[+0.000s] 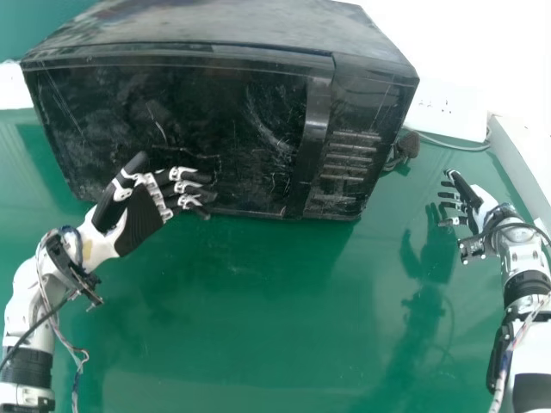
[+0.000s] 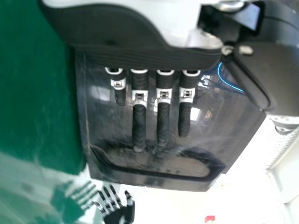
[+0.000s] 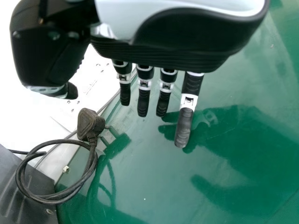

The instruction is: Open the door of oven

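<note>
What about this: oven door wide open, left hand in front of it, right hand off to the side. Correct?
Not quite: the head view shows the oven door shut. The left hand is in front of it and the right hand off to the side.

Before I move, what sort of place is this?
Probably a robotics lab or test area, not a working kitchen: a scratched black oven sits on a green surface, and a power plug lies loose beside it.

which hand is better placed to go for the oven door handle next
Probably the left hand: it's in front of the door, nearer the handle; the right hand is beyond the vents.
</note>
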Motion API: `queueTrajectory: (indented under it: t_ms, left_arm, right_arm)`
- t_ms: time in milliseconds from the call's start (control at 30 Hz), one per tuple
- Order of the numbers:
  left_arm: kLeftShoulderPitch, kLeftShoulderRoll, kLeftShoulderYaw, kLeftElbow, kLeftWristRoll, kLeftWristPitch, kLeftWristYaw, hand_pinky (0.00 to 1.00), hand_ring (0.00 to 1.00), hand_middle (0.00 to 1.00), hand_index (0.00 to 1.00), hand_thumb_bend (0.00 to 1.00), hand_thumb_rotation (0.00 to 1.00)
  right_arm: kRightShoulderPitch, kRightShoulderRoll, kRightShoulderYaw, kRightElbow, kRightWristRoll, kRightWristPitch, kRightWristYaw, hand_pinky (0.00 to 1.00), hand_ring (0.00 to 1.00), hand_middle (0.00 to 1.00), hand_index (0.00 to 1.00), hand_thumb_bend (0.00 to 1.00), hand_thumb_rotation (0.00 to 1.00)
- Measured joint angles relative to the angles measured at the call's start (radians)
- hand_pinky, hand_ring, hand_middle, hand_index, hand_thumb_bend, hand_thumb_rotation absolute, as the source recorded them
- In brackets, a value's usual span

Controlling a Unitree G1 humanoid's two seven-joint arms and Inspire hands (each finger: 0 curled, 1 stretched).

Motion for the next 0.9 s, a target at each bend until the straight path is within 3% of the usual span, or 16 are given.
queueTrajectory:
  t_ms: [167, 367, 467, 633, 800, 900]
  left_arm:
    - [0.036, -0.016, 0.0, -0.063, -0.005, 0.019, 0.011, 0.37, 0.56, 0.74, 0.72, 0.9, 0.68]
    - [0.054, -0.022, 0.001, -0.102, -0.014, 0.035, 0.017, 0.39, 0.6, 0.78, 0.74, 0.89, 0.67]
    - [0.054, -0.029, 0.002, -0.109, -0.043, 0.074, 0.016, 0.4, 0.63, 0.81, 0.75, 0.91, 0.65]
    - [0.053, -0.036, 0.002, -0.111, -0.048, 0.099, 0.01, 0.46, 0.74, 0.88, 0.81, 0.96, 0.64]
    - [0.054, -0.043, 0.0, -0.136, -0.044, 0.125, 0.03, 0.55, 0.85, 0.92, 0.83, 1.0, 0.64]
    - [0.054, -0.05, -0.002, -0.149, -0.042, 0.124, 0.036, 0.59, 0.88, 0.92, 0.84, 1.0, 0.64]
  right_arm:
    - [0.005, 0.0, 0.002, -0.002, 0.001, -0.002, -0.009, 0.75, 0.81, 0.88, 0.92, 0.55, 0.64]
    - [0.021, -0.009, 0.004, -0.002, 0.001, -0.02, 0.009, 0.82, 0.85, 0.89, 0.91, 0.65, 0.6]
    - [0.022, -0.01, 0.008, -0.002, 0.0, -0.025, 0.01, 0.84, 0.85, 0.9, 0.93, 0.6, 0.63]
    - [0.016, -0.009, 0.014, -0.002, -0.002, -0.025, 0.007, 0.74, 0.81, 0.86, 0.9, 0.56, 0.67]
    - [0.016, -0.008, 0.013, -0.002, 0.0, -0.028, 0.006, 0.75, 0.82, 0.87, 0.93, 0.56, 0.62]
    - [0.016, -0.009, 0.012, -0.002, 0.001, -0.028, 0.008, 0.75, 0.83, 0.89, 0.95, 0.56, 0.65]
